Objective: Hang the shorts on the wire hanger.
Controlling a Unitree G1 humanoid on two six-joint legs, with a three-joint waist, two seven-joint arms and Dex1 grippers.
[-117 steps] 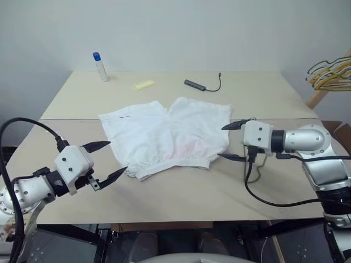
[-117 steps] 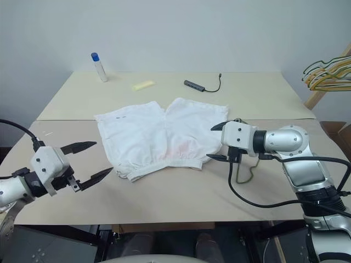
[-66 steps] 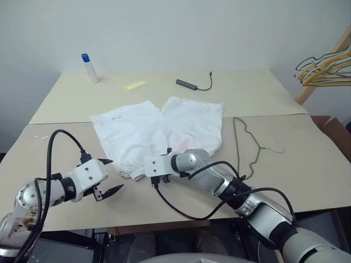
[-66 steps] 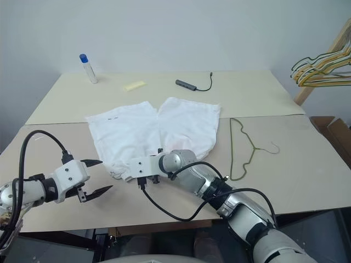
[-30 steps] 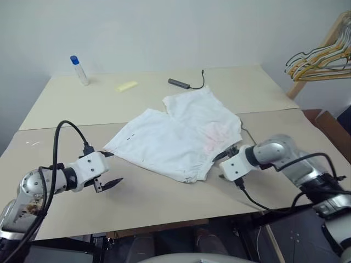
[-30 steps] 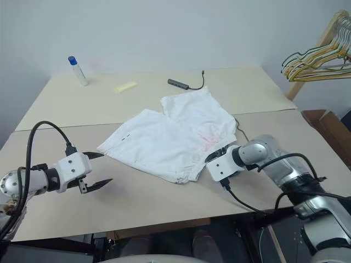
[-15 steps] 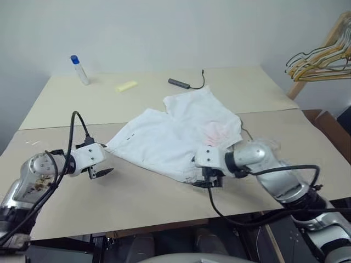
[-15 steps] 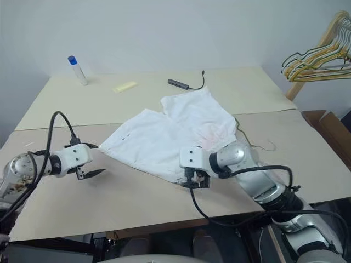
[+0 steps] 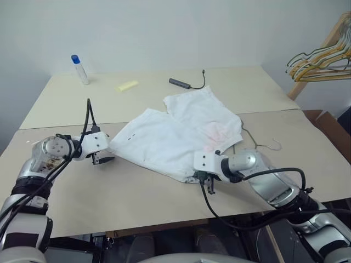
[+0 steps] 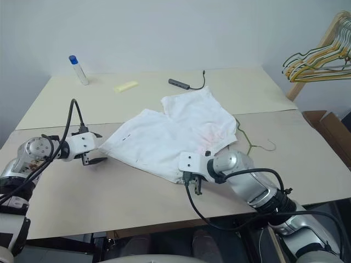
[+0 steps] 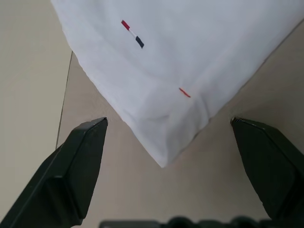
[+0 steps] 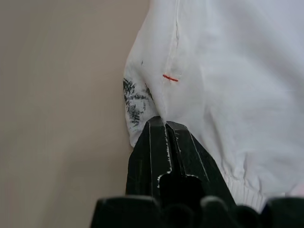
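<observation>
The white shorts lie spread flat in the middle of the table. My left gripper is open at their left corner, and in the left wrist view its fingers straddle that corner of the shorts without touching it. My right gripper is shut on the near waistband corner; the right wrist view shows the closed tips pinching the fabric edge. The wire hanger lies mostly under the shorts, with its hook and a bit of wire sticking out on the right.
At the back of the table stand a blue-capped bottle, a yellow piece and a dark hub with a cable. A bunch of hangers hangs on a wooden rack at the far right. A seam crosses the table.
My right gripper has closed on the near corner of the shorts. My left gripper has moved forward to the left corner and stays open. The shorts were dragged over the hanger earlier.
</observation>
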